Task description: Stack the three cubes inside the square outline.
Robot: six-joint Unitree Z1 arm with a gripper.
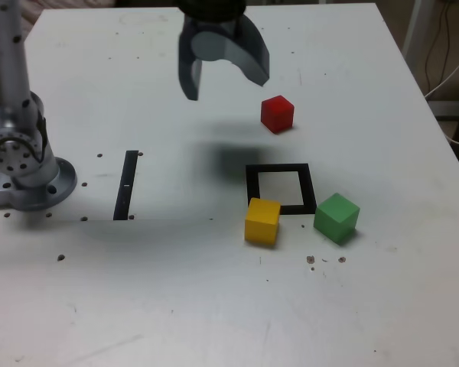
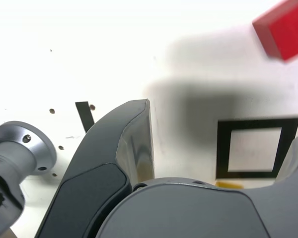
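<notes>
The red cube (image 1: 277,113) sits behind the square outline (image 1: 252,187), a black frame with a white centre. Resting against the outline's front left corner is the yellow cube (image 1: 262,220). The green cube (image 1: 336,216) stands just off its front right corner. My gripper (image 1: 225,86) hangs open and empty above the table, to the exterior view's left of the red cube. In the wrist view the gripper (image 2: 223,119) spreads wide, one finger (image 2: 136,144) large in front. Beyond it appear the red cube (image 2: 283,29), the square outline (image 2: 222,148) and a sliver of the yellow cube (image 2: 228,184).
A thin black strip (image 1: 127,183) lies on the white table (image 1: 176,306) at the exterior view's left. The arm's grey base (image 1: 23,164) stands beside it. Cables (image 1: 444,53) hang beyond the table's right edge.
</notes>
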